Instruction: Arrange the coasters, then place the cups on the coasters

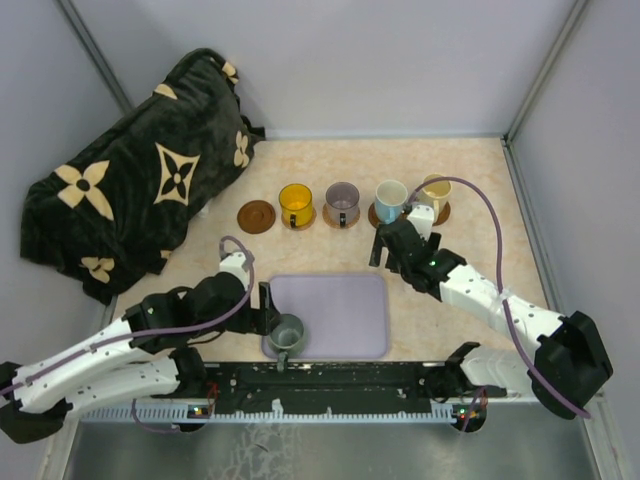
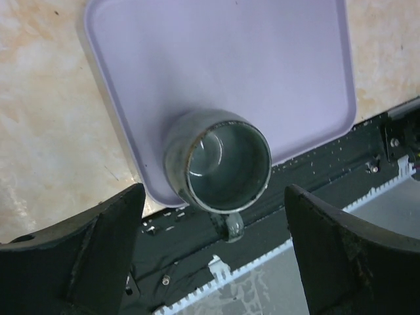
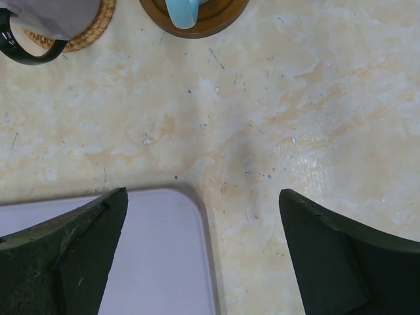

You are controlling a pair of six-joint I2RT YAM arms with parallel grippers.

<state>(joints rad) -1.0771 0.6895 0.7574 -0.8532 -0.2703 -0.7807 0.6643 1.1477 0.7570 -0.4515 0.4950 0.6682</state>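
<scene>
Five coasters lie in a row at the back. The leftmost coaster (image 1: 256, 216) is bare. The others carry the yellow cup (image 1: 296, 205), the mauve cup (image 1: 342, 203), the light blue cup (image 1: 390, 201) and the cream cup (image 1: 435, 198). The grey-green cup (image 1: 288, 333) (image 2: 223, 161) stands upright on the near left corner of the lavender tray (image 1: 345, 300). My left gripper (image 1: 272, 318) (image 2: 214, 197) is open, its fingers still above that cup without touching. My right gripper (image 1: 395, 248) (image 3: 203, 197) hangs open and empty over the tray's far right corner (image 3: 164, 256).
A dark flower-patterned blanket (image 1: 140, 180) fills the back left. A black rail (image 1: 330, 380) runs along the near edge just in front of the grey-green cup. The right wrist view catches the blue cup's coaster (image 3: 210, 20) and the mauve cup's woven coaster (image 3: 88, 36).
</scene>
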